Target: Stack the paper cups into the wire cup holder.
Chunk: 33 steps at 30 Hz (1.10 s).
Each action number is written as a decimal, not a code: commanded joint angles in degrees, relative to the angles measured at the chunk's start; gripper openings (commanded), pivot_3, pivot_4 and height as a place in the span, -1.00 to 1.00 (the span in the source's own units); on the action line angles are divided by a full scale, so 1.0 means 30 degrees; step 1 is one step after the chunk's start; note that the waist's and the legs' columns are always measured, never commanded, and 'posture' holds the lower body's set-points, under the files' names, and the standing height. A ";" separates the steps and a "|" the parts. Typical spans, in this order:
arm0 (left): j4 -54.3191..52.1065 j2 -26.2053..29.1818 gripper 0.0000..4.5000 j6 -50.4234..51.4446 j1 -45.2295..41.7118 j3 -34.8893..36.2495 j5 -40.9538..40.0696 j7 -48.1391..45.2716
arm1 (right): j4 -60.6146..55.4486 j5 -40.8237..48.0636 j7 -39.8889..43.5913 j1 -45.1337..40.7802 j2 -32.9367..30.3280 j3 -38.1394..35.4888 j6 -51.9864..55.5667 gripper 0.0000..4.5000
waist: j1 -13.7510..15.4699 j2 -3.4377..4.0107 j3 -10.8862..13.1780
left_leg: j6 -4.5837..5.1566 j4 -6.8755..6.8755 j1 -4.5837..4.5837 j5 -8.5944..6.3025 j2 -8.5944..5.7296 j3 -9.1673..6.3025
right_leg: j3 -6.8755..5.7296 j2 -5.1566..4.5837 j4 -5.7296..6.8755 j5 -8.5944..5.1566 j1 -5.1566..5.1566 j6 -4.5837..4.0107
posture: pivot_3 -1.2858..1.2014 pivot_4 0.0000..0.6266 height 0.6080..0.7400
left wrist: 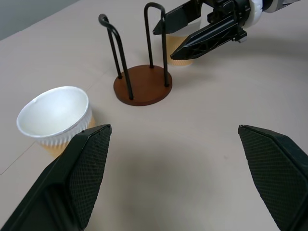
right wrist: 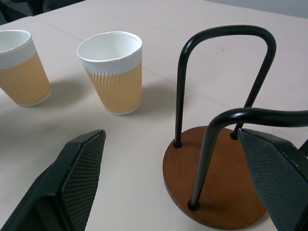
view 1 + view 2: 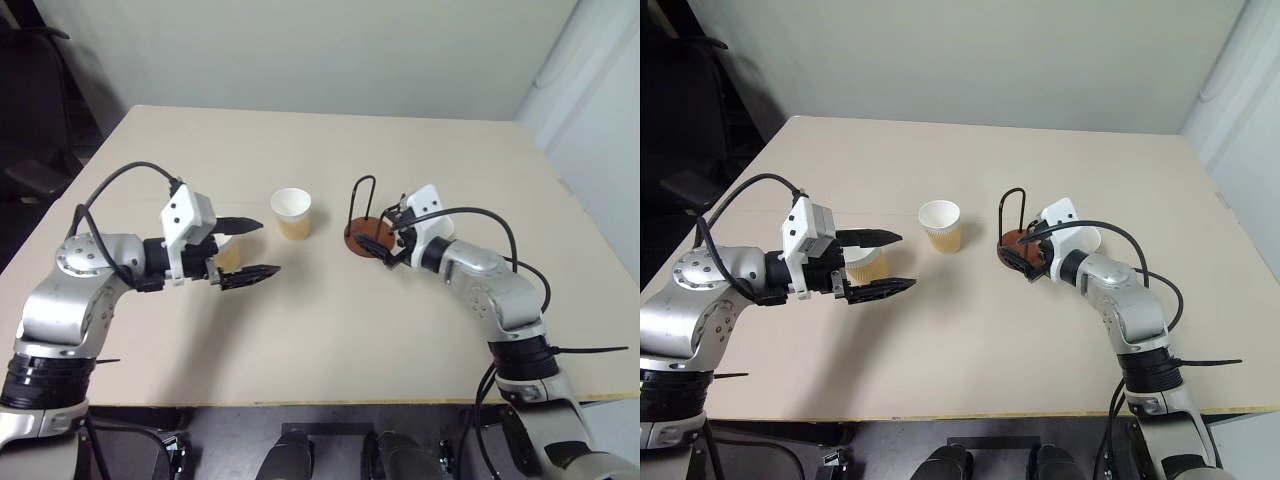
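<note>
One paper cup (image 3: 291, 213) stands upright mid-table, seen too as cup (image 1: 55, 118) and cup (image 2: 113, 72). A second cup (image 3: 866, 265) stands under my left hand, partly hidden by it. A third cup (image 1: 181, 57) peeks out behind my right gripper's fingers. The wire cup holder (image 3: 368, 236) stands empty right of the middle cup, its brown base (image 2: 216, 187) on the table. My left gripper (image 3: 248, 250) hovers open, pointing past the middle cup, with nothing between its fingers. My right gripper (image 3: 1018, 252) is open at the holder's wire loop.
The beige table (image 3: 330, 330) has bare room in front of and behind the cups. Its front edge runs close below both arms. A wall stands beyond the far edge.
</note>
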 commanded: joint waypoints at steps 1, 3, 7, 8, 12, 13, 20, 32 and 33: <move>-0.0286 0.0336 1.00 -0.0339 -0.0350 0.0675 0.0016 -0.0042 | -0.0021 -0.0189 -0.0113 -0.0589 0.0360 0.0079 -0.0553 0.98 | -0.0007 0.0001 0.0000 | -0.0001 -0.0001 0.0000 0.0000 0.0000 0.0000 | 0.0000 0.0001 0.0002 0.0000 -0.0004 -0.0001 | 0.03 -0.52 1.00; -0.0335 0.0340 1.00 -0.0316 -0.0324 0.0682 0.0001 -0.0010 | 0.0058 -0.0247 -0.0072 -0.0627 0.0491 0.0120 -0.0589 0.98 | -0.0005 0.0001 0.0000 | -0.0005 -0.0006 -0.0006 0.0002 0.0000 0.0000 | 0.0000 0.0002 0.0005 -0.0002 -0.0013 -0.0004 | 0.03 -0.52 1.00; -0.0424 0.0361 1.00 -0.0263 -0.0230 0.0727 -0.0015 0.0062 | 0.0175 -0.0336 0.0034 -0.0614 0.0626 0.0212 -0.0515 0.73 | -0.0003 0.0001 0.0000 | -0.0007 -0.0005 -0.0016 0.0000 -0.0001 -0.0002 | -0.0002 0.0000 -0.0002 -0.0003 -0.0015 -0.0007 | 0.03 -0.52 1.00; -0.0431 0.0369 1.00 -0.0259 -0.0215 0.0736 -0.0018 0.0072 | 0.0194 -0.0341 0.0042 -0.0616 0.0622 0.0205 -0.0491 0.58 | -0.0003 0.0000 0.0000 | -0.0007 -0.0005 -0.0019 0.0000 -0.0001 -0.0002 | -0.0002 0.0001 -0.0004 -0.0003 -0.0017 -0.0007 | 0.03 -0.52 1.00; -0.0413 0.0388 1.00 -0.0234 -0.0225 0.0722 -0.0035 0.0080 | 0.0231 -0.0261 0.0106 -0.0661 0.0497 0.0061 -0.0318 -0.04 | -0.0004 0.0001 0.0000 | -0.0011 -0.0007 -0.0020 0.0000 0.0000 -0.0002 | -0.0002 0.0001 0.0000 -0.0003 -0.0022 -0.0008 | 0.03 -0.52 1.00; -0.0404 0.0393 1.00 -0.0225 -0.0235 0.0713 -0.0040 0.0077 | 0.0226 -0.0234 0.0132 -0.0668 0.0450 0.0023 -0.0264 -0.23 | -0.0004 0.0001 0.0000 | -0.0013 -0.0007 -0.0020 0.0000 0.0000 -0.0002 | -0.0002 0.0002 0.0001 -0.0003 -0.0024 -0.0008 | 0.03 -0.52 1.00; -0.0183 0.0450 1.00 -0.0227 -0.0434 0.0584 -0.0027 -0.0051 | 0.0092 0.0163 0.0895 -0.0687 -0.0215 -0.0168 0.0281 -0.99 | -0.0006 0.0000 0.0000 | -0.0016 -0.0004 -0.0025 0.0003 0.0000 -0.0002 | -0.0003 0.0001 0.0003 -0.0001 -0.0023 -0.0011 | 0.03 -0.52 1.00; 0.0187 0.0651 1.00 -0.0254 -0.0634 0.0397 -0.0001 -0.0747 | -0.1597 0.1771 0.5429 -0.1146 -0.2716 0.0398 0.0971 -0.99 | -0.0011 0.0000 0.0000 | -0.0033 -0.0012 -0.0046 0.0012 0.0001 -0.0002 | -0.0006 0.0003 -0.0001 -0.0001 -0.0038 -0.0013 | 0.03 -0.52 1.00; 0.0196 0.0660 1.00 -0.0257 -0.0627 0.0388 0.0006 -0.0783 | -0.1750 0.1870 0.5714 -0.1144 -0.2918 0.0443 0.1004 -0.99 | -0.0013 0.0000 0.0000 | -0.0033 -0.0011 -0.0047 0.0013 0.0001 -0.0003 | -0.0006 0.0004 -0.0002 -0.0001 -0.0039 -0.0013 | 0.03 -0.52 1.00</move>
